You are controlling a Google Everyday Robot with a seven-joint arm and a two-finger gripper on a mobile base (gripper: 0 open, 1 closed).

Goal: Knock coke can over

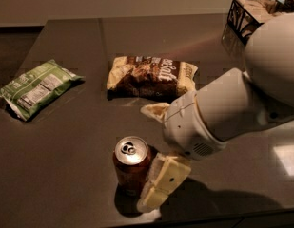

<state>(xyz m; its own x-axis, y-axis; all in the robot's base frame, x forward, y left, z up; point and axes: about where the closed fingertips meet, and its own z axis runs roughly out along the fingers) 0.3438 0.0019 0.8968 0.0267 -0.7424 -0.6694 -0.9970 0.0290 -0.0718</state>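
The can (132, 167) stands upright near the front edge of the table (65, 141), silver top and pull tab facing up, so the knock is not yet done. The gripper (149, 156) sits low just to the can's right with its two fingers spread wide and nothing held between them. The lower finger (165, 179) lies along the can's right side, touching it or as good as touching, though I cannot tell which. The upper finger (153, 110) points left, past the far side of the can. That posture suits a grasp rather than a push, I judge: the fingers are spread wide around the can and are starting to close. The arm (232, 108) reaches in from the right, so the natural stroke is a sweep leftward, where the table is bare dark surface for the can to fall and roll. A contact low on the can might only slide it along the smooth top, whereas one higher up would tip it more surely. The front edge is near, so a can toppled forward could roll off. The green bag (37, 87) lies well apart at the left, and the box (241, 13) sits far back at the right — neither is in the way.
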